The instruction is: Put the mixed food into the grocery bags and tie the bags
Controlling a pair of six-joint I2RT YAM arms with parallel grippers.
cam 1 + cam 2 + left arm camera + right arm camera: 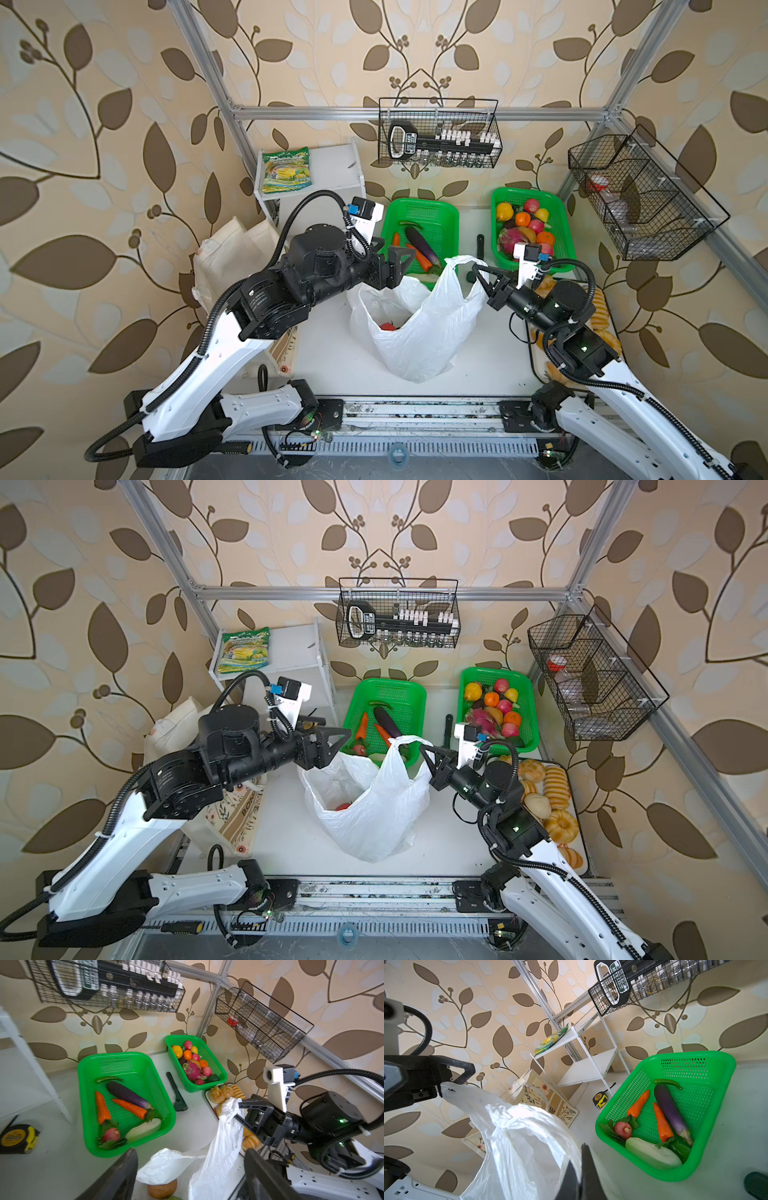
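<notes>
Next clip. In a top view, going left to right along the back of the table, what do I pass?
cream canvas tote → white shelf unit → green vegetable basket → black tool → green fruit basket

The left arm reaches forward with a bent elbow, and the left gripper (402, 268) is rolled onto its side with its fingers (116, 1176) spread wide. Facing them, well apart, the right gripper (476, 271) points back at them with its fingers (249, 1102) pressed together.
</notes>
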